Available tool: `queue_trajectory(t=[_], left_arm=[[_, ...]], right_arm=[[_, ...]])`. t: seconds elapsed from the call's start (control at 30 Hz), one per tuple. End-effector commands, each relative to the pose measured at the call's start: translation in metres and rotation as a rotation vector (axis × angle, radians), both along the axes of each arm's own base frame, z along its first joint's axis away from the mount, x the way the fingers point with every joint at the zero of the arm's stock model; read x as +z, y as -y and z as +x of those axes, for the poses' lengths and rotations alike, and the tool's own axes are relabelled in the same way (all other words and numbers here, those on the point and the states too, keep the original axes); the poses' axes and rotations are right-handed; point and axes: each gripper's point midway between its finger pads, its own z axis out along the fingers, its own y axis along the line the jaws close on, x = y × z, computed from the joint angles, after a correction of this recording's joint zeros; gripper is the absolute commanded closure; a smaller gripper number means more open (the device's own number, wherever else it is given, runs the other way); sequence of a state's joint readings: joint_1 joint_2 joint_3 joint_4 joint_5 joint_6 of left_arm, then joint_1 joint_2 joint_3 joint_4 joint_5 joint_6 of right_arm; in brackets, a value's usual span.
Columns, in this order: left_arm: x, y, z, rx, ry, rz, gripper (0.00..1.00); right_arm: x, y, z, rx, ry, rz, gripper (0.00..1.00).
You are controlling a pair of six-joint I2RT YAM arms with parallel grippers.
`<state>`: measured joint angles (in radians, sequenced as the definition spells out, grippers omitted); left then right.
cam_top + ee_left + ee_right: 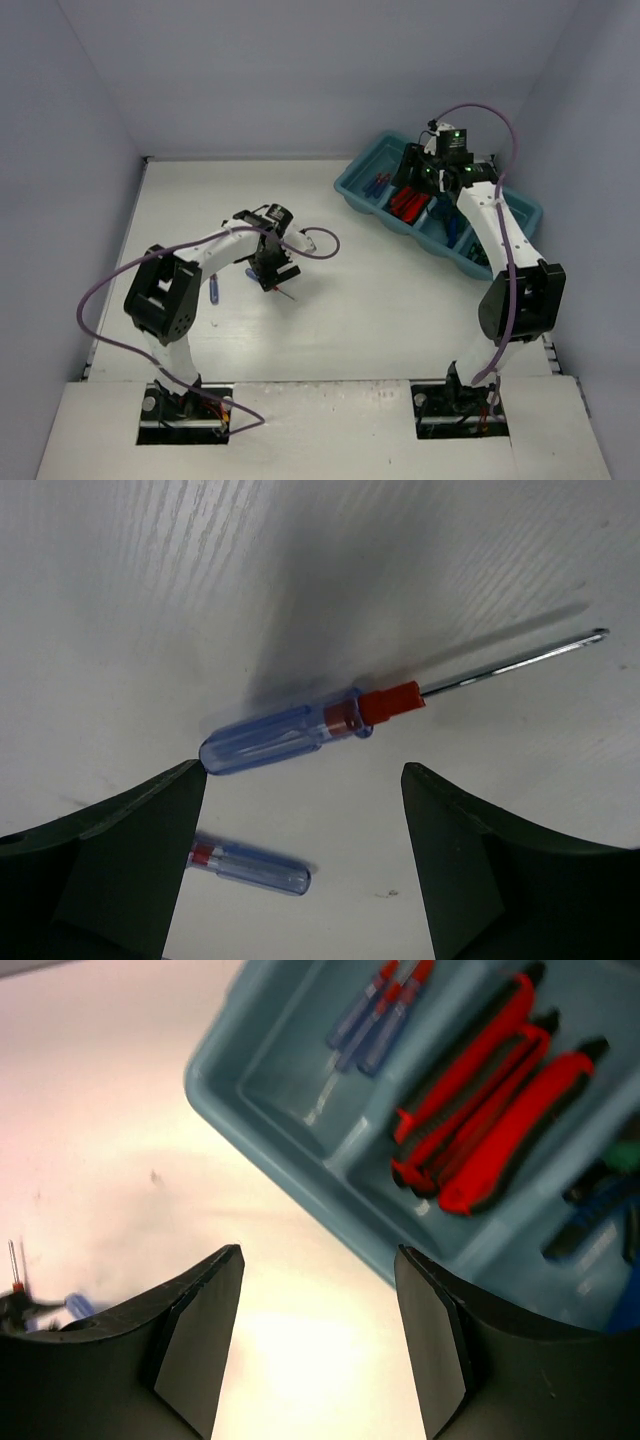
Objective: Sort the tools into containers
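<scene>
On the white table lies a blue-handled screwdriver (pixel 290 735) with a red collar, its shaft pointing right. My left gripper (pixel 303 770) (pixel 272 270) hovers just over it, open and empty. A second blue screwdriver (pixel 255 865) (pixel 213 290) lies close by. The teal tray (pixel 290 1150) (pixel 350 190) at the back right holds blue screwdrivers (pixel 375 1015) in its left compartment. Red utility knives (pixel 490 1090) (pixel 405 203) fill the one beside it, and green and blue pliers (pixel 610 1200) lie further right. My right gripper (pixel 318 1253) (pixel 428 180) is open and empty over the tray's near edge.
Grey walls close in the table on the left, back and right. The tray stands at an angle against the right wall. Purple cables loop off both arms, one near the left gripper (pixel 320 240).
</scene>
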<state>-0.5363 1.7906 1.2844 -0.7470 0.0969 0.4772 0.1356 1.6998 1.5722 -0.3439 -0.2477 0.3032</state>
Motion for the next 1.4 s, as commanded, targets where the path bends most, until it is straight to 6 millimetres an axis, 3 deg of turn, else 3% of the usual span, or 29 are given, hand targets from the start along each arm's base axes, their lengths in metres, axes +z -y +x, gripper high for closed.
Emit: queue_trajectory(t=[0.0,0.2,0.37,0.53,0.73,0.8,0.97,1.2,1.37], left_arm=[[0.011,0.013,0.022,-0.063,0.06,0.001,0.25],[-0.011,0.006,0.011,-0.033,0.02,0.045,0.25],[-0.027,0.005,0.008,0.004,0.0,0.065,0.35],[-0.037,0.009,0.005,0.03,-0.017,0.063,0.56],[-0.027,0.019,0.005,0.066,-0.013,-0.002,0.98],[-0.019,0.027,0.005,0.077,-0.011,-0.047,1.0],[0.037,0.064,0.028,0.209,0.044,-0.279,1.0],[0.152,0.147,0.06,0.532,0.08,-0.922,1.0],[0.222,0.17,0.076,0.679,0.075,-1.282,1.0]], right_arm=[[-0.001,0.01,-0.029,0.039,0.016,0.037,0.41],[-0.003,0.023,-0.047,0.021,0.017,0.069,0.41],[-0.002,0.023,-0.049,0.024,0.023,0.093,0.41],[-0.001,0.022,-0.051,0.026,0.035,0.098,0.41],[0.004,0.019,-0.056,0.038,0.053,0.115,0.42],[0.005,0.018,-0.058,0.05,0.065,0.113,0.42],[0.022,0.001,-0.066,0.117,0.133,0.114,0.41],[0.053,-0.074,-0.091,0.356,0.273,0.085,0.35],[0.063,-0.118,-0.11,0.481,0.32,0.112,0.31]])
